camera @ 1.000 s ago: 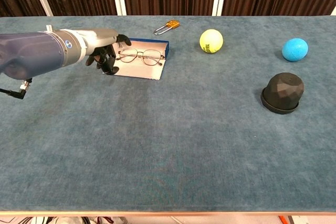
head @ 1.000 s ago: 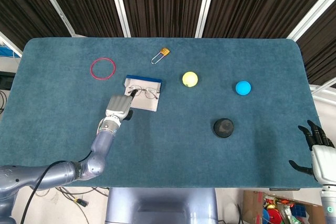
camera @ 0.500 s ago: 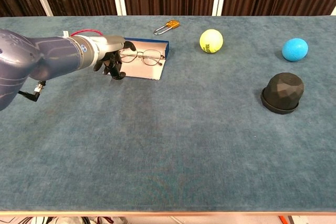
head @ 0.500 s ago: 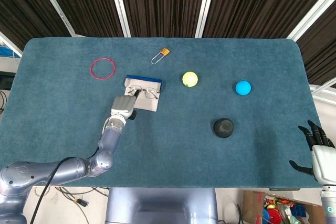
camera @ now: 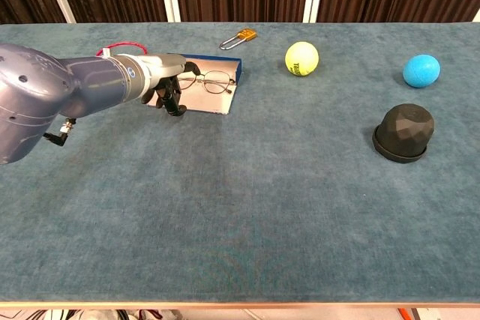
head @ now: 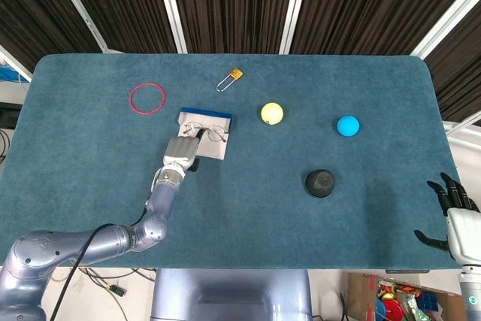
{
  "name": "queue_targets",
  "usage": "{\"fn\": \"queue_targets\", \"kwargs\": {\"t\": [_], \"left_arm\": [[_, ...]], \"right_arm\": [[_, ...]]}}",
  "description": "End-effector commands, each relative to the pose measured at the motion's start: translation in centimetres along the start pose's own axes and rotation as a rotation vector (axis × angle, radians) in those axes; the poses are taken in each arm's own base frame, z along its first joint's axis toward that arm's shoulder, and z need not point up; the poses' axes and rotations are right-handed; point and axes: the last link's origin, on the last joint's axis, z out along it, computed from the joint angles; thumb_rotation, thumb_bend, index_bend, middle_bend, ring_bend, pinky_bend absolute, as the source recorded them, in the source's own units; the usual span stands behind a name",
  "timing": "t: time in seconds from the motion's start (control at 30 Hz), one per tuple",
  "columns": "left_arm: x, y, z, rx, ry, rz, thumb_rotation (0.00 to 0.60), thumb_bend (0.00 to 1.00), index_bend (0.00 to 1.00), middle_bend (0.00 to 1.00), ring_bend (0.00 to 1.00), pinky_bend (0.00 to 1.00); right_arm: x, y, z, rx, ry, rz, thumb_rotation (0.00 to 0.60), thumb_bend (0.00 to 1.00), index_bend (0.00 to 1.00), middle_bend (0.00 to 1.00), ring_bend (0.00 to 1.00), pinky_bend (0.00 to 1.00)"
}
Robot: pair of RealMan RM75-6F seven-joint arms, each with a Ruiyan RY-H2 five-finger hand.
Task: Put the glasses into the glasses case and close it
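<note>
My left hand (camera: pixel 166 80) hovers over the near-left edge of the open glasses case (camera: pixel 214 102), fingers curled down, seemingly holding nothing. The glasses (camera: pixel 211 80) lie inside it, ready for closing. My right hand (head: pixel 451 202) idles, fingers spread, off the counter (camera: pixel 247 185).

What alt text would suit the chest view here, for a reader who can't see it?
The left hand reaches over the near left edge of an open case where glasses lie folded, on a blue table. Behind the case sit a padlock and red ring; to the right are a yellow ball, blue ball and black dome.
</note>
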Motion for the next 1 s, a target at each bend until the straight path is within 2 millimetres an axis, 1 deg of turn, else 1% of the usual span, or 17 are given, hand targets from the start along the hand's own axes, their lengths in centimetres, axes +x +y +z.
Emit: {"fn": "queue_targets", "kwargs": {"t": [0.03, 0.57, 1.0], "left_arm": [[-0.12, 0.18, 0.22, 0.003, -0.002, 0.002, 0.6, 0.45, 0.02, 0.68, 0.65, 0.75], [-0.37, 0.93, 0.54, 0.004, 0.003, 0.02, 0.6, 0.45, 0.02, 0.68, 0.65, 0.75], [-0.69, 0.63, 0.91, 0.015, 0.001, 0.017, 0.6, 0.45, 0.02, 0.68, 0.65, 0.75]], "right_arm": [[0.02, 0.01, -0.01, 0.0, 0.001, 0.001, 0.6, 0.03, 0.17, 0.0, 0.08, 0.24], [0.07, 0.07, 0.01, -0.003, 0.004, 0.002, 0.6, 0.03, 0.17, 0.0, 0.08, 0.24], [0.06, 0.1, 0.04, -0.007, 0.001, 0.002, 0.6, 0.03, 0.17, 0.0, 0.08, 0.24]]}}
